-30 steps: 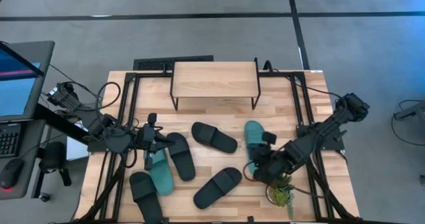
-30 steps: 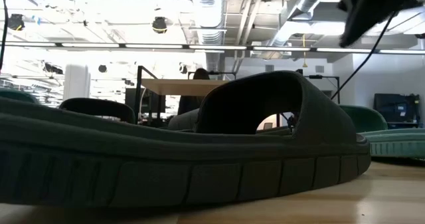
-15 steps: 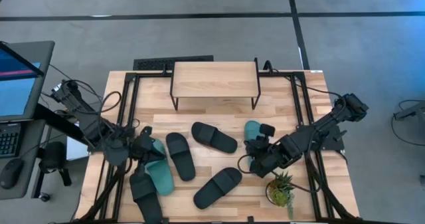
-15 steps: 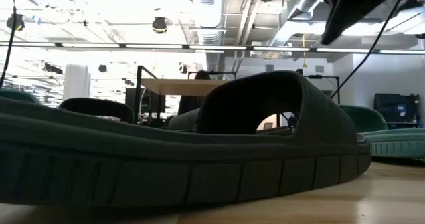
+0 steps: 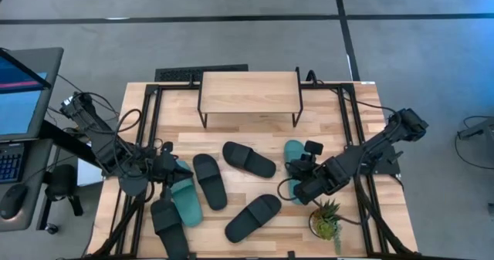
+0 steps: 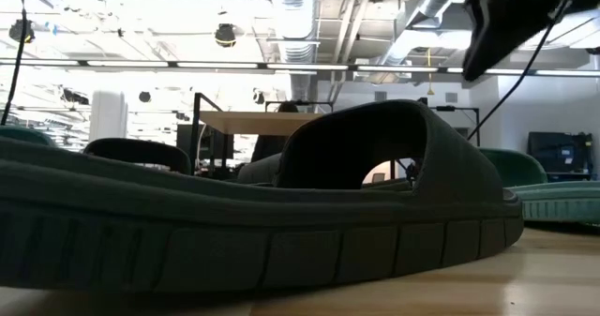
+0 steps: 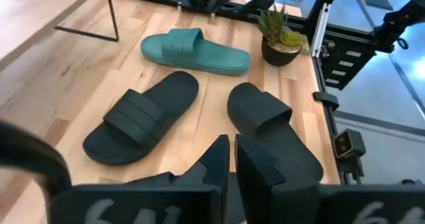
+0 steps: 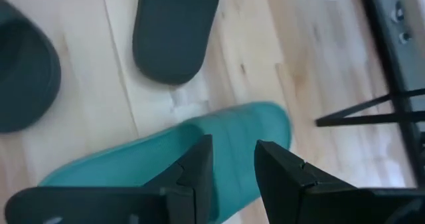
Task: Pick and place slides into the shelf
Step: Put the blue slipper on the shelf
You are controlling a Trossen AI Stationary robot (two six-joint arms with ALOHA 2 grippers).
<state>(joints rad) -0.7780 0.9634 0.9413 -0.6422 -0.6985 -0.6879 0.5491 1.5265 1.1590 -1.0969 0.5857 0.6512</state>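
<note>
The wooden tabletop sits on grey floor, and I see the shelf at its far edge with nothing on its top board. All six slides lie loose on the boards, so nothing is placed yet. My right hand, fingers parted and empty, hovers over the right teal slide; my left hand is closed, empty, above the left teal slide.

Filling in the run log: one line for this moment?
left claw: shut, empty | right claw: open over teal slide | shelf: no slides
</note>
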